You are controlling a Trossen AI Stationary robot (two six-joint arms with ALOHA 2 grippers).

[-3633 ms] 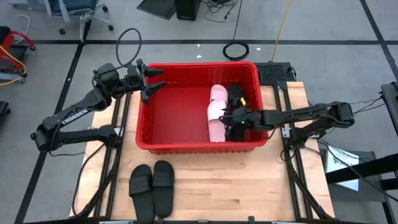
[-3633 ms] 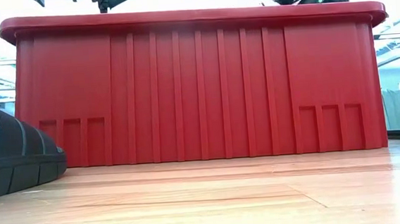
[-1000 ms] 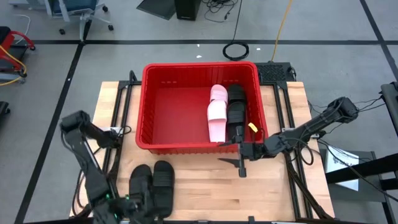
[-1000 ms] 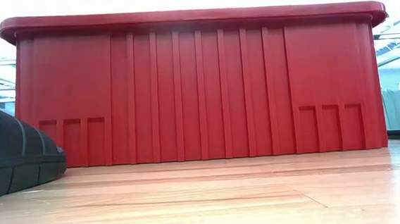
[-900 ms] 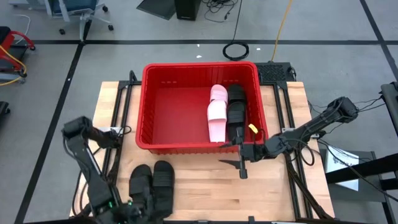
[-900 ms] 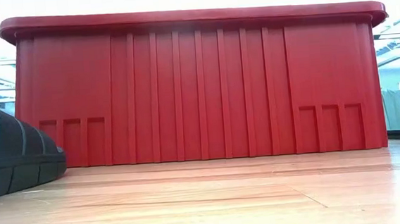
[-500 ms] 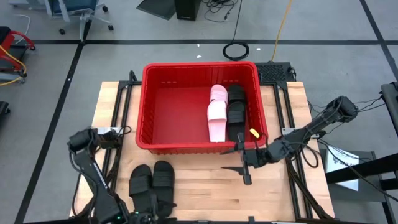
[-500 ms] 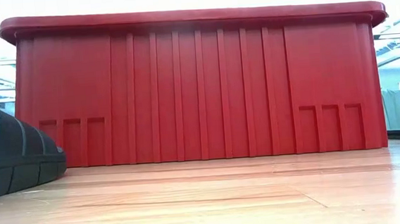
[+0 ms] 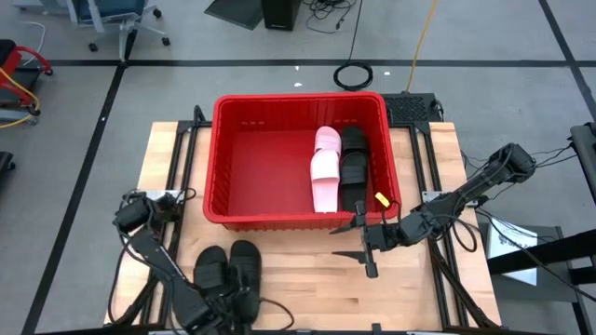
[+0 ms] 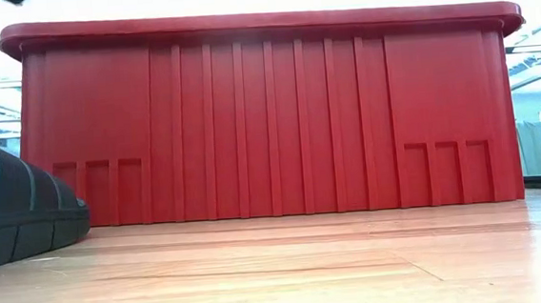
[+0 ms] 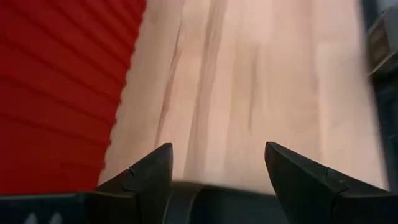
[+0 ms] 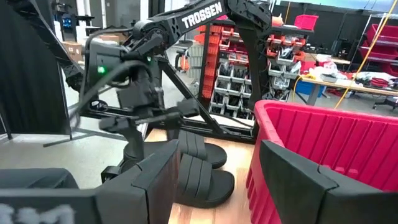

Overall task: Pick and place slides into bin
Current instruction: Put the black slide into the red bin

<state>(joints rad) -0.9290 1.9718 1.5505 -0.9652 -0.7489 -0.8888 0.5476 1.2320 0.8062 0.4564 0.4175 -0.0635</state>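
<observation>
While the left gripper (image 9: 219, 307) hovers open over the black slides (image 9: 228, 268), it should straddle one strap squarely; the right gripper (image 9: 365, 244) (also open) waits beside the bin (image 9: 216, 167).

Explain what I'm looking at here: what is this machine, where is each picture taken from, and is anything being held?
Two dark robot arms work at a wooden table. One picture looks down from above, one sits at table height, and two ride on the wrists. A red bin holds pink slides and black slides. Two more black slides lie on the table. The left gripper hovers open by that pair; the right gripper waits open in front of the bin. Neither holds anything.
</observation>
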